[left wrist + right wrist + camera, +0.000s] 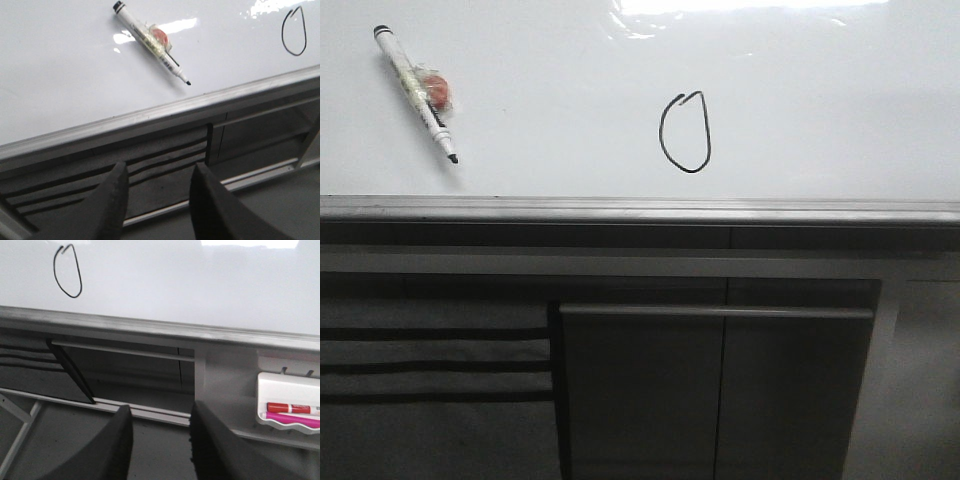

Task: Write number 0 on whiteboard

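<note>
- The number 0 (685, 132) is drawn in thin black line on the whiteboard (820, 110), near the middle of the front view and just above the lower edge.
- The loop is seen to be taller than wide, egg-shaped, with a small gap at its pointed top.
- The same number 0 is caught in both wrist views, near the board's lower rail in each.
- The whiteboard is seen as glossy white, with glare along its top in the front view.
- The board is bordered at its lower edge by a grey metal rail (640, 208).
- A marker (415, 93) is lying flat on the board, well apart from the number 0, to its left in the front view.
- The marker is laid at a slant, uncapped, black tip toward the rail, black end away from it.
- A small red-orange patch under clear wrap is seen on the marker's barrel.
- Dark grey cabinet panels (640, 390) are seen below the rail, with dark slots on the left side.
- The left gripper (156, 200) is held with jaws parted, nothing between them, off the board over the slotted panel.
- The right gripper (160, 442) is held with jaws parted, nothing gripped, off the board in front of the cabinet.
- A white tray (287, 385) holding a red marker (292, 407) and a pink marker (295, 416) is seen in the right wrist view, mounted below the rail.
</note>
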